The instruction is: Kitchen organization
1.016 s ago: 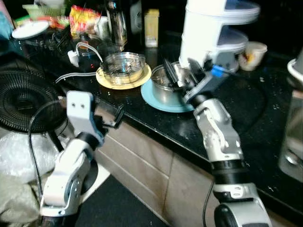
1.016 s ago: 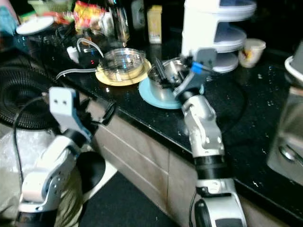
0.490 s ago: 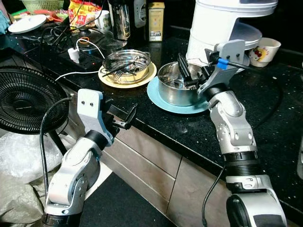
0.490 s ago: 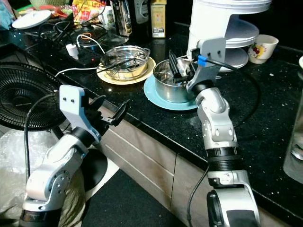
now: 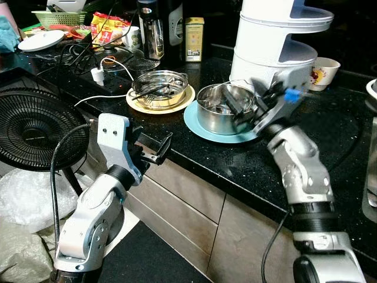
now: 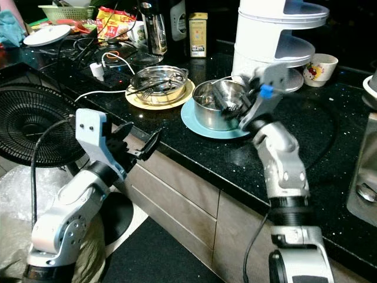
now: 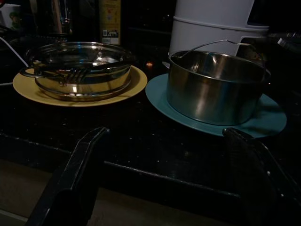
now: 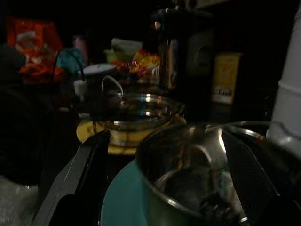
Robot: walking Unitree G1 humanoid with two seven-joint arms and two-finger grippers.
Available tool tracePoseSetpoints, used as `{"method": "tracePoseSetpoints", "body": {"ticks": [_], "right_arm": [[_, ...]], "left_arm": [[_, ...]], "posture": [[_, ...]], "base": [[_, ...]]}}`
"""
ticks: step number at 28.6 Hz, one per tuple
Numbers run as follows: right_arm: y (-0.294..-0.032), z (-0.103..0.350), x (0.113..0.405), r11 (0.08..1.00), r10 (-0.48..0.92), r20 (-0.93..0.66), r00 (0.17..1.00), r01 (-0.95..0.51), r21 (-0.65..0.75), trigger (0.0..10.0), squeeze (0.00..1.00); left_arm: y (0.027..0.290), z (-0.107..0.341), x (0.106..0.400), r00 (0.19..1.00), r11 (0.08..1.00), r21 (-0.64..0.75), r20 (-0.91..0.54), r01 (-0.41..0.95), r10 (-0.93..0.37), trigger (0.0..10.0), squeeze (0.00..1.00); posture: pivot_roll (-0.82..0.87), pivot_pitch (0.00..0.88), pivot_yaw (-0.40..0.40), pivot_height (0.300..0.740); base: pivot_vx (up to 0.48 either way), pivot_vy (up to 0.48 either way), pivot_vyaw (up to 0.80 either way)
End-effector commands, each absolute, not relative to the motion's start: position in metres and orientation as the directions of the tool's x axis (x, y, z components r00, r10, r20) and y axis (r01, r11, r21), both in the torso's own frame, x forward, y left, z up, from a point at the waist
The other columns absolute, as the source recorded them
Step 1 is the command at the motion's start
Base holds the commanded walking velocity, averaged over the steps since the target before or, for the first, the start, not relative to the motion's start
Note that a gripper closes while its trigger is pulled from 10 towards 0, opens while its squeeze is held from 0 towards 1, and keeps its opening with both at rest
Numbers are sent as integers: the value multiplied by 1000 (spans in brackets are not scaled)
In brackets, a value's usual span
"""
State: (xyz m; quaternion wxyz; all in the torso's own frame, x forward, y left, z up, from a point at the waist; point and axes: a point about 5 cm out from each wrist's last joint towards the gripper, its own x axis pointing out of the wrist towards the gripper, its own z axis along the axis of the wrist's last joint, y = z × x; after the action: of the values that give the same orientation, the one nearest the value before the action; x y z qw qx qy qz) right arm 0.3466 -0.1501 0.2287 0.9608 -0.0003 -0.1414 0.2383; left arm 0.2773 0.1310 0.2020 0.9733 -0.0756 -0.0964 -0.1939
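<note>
A steel pot (image 5: pixel 219 112) stands on a blue plate (image 5: pixel 200 122) on the black counter. Left of it, a shallow steel bowl (image 5: pixel 159 88) holding forks rests on a yellow plate (image 5: pixel 136 104). My right gripper (image 5: pixel 242 111) reaches over the pot's near right rim, open, with the rim between its spread fingers (image 8: pixel 77 181). My left gripper (image 5: pixel 154 147) hangs just in front of the counter edge, below the yellow plate. It is open, its fingers (image 7: pixel 70 183) wide apart with nothing between them, and faces both plates.
A white tiered rack (image 5: pixel 277 35) rises right behind the pot, a printed cup (image 5: pixel 326 66) beside it. A black fan (image 5: pixel 32 127) stands at the left by the cabinet. A plugged charger and cables (image 5: pixel 100 73), a yellow tin (image 5: pixel 194 38) and a dark jug (image 5: pixel 152 29) crowd the back.
The camera has steadied and shifted a little. My right gripper has dropped lower onto the pot's rim, its wrist tilting down. The left arm has barely moved.
</note>
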Motion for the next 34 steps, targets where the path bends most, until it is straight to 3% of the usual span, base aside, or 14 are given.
{"method": "tracePoseSetpoints", "body": {"ticks": [1, 15, 21, 22, 34], "right_arm": [[-148, 225, 346, 889, 456, 255, 853, -449, -89, 10000, 0], [-157, 204, 355, 946, 292, 123, 949, -267, -182, 10000, 0], [-157, 202, 356, 950, 282, 117, 952, -260, -175, 9765, 0], [-156, 204, 356, 950, 285, 128, 950, -263, -167, 0, 0], [-153, 208, 356, 952, 288, 154, 945, -265, -156, 0, 0]], "left_arm": [[132, 202, 277, 904, 911, -103, 209, 399, -372, 10000, 0], [130, 205, 277, 904, 912, -107, 221, 396, -367, 10000, 0], [130, 205, 277, 903, 911, -108, 224, 398, -368, 10000, 0], [130, 205, 277, 902, 911, -107, 226, 397, -367, 10000, 0], [130, 207, 278, 901, 911, -108, 229, 399, -368, 10000, 0]], "posture": [[22, 0, 16, 740], [16, 0, 10, 740], [17, 0, 9, 740], [16, 0, 9, 740], [18, 0, 8, 740]], "base": [[0, 0, 0], [0, 0, 0], [0, 0, 0], [0, 0, 0], [0, 0, 0]]}}
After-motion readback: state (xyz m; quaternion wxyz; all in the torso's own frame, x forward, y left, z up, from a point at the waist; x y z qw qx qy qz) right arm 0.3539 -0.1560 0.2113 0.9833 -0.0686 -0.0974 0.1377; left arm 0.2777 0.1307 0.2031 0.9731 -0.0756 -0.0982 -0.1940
